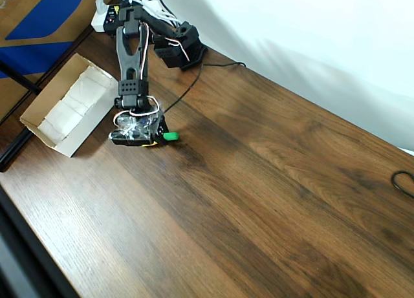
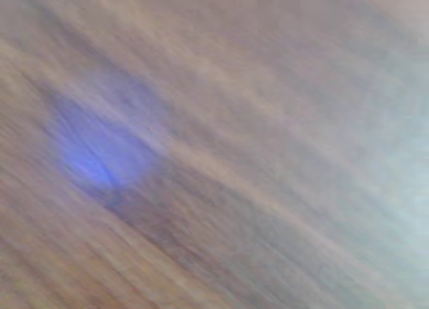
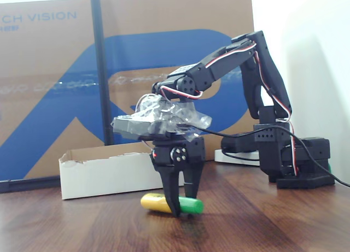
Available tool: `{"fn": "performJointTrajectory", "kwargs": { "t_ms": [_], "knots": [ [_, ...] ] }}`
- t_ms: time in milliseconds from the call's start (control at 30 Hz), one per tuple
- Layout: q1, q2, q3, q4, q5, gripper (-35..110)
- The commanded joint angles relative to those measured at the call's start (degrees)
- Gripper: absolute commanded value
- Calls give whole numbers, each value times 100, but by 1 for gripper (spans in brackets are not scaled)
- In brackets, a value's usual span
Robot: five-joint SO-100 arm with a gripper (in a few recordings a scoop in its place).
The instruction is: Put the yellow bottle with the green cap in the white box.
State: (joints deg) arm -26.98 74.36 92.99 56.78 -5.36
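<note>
The yellow bottle with the green cap (image 3: 154,203) lies on its side on the wooden table, cap pointing right in the fixed view. My black gripper (image 3: 182,207) points down at a slant over it, one finger in front and one behind, shut on the bottle near its neck. The bottle still rests on the table. From overhead, the green cap (image 1: 170,136) sticks out to the right of the gripper (image 1: 158,139), and the yellow body is mostly hidden under it. The white box (image 1: 48,133) stands open just left of the gripper. The wrist view is a blur of wood grain.
A brown-and-blue carton (image 1: 39,20) stands behind the white box (image 3: 98,181). The arm's base (image 1: 184,46) sits at the table's far edge, with a black cable (image 1: 194,78) running across the wood. Another cable loop (image 1: 404,181) lies at the right edge.
</note>
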Motion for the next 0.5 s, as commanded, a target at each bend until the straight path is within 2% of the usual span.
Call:
{"fn": "performJointTrajectory", "kwargs": {
  "t_ms": [0,267,467],
  "knots": [
    [70,940,-202,149,35,0],
    [448,2188,-70,475,290,0],
    [1134,3155,290,466,448,0]
  ]
}}
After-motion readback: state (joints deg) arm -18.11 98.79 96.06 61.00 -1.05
